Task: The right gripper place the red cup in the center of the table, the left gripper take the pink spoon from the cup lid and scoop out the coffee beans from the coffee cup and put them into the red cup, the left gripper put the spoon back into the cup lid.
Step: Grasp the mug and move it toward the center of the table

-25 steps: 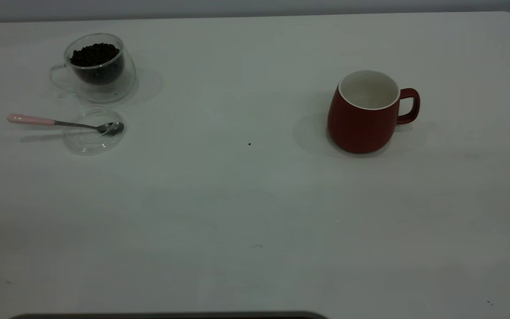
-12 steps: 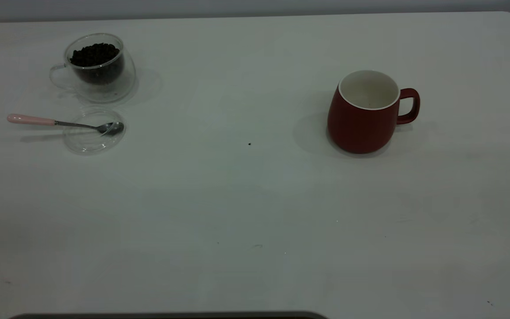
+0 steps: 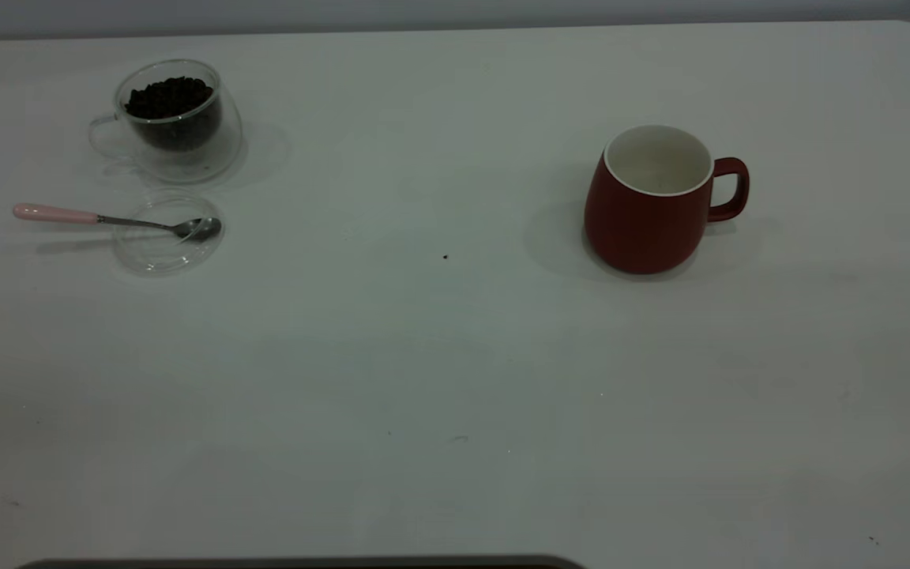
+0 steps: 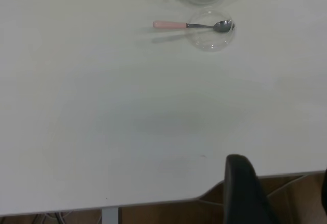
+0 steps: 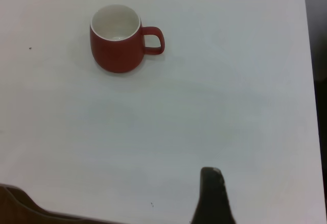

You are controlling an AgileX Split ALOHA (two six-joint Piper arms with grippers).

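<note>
Left tool (image 4: pixel 245 193): hanging just off the near edge of the surface (image 3: pixel 423 395), on the left side, holding nothing. Only part of it shows in the left wrist view, but it's partly open.

Right tool (image 5: pixel 212 196): over the near edge on the right side, well apart from everything and holding nothing. It's open.

Mid surface: one small dark speck (image 3: pixel 445 256), roughly central, between the two groups of items.

Left side, toward the far left corner:
- cup lid (image 3: pixel 159 253) lies flat on the surface, near the left edge.
- pink spoon (image 3: pixel 107 219) has its metal bowl resting in the lid. The pink handle sticks out past the lid rim toward the left edge and casts a shadow on the surface beside it.
- coffee cup (image 3: pixel 186 154) is just beyond the lid and close to it, though I can't tell if they touch. It's upright, with the clear handle toward the left edge.
- coffee beans (image 3: pixel 168 96) are heaped inside it, close to the rim.

Right side:
- red cup (image 3: pixel 648 213) stands upright on the right half, well apart from the glassware. It sits about level with the gap between the lid and the coffee cup. Its loop handle points to the right edge and the white inside is visible.
</note>
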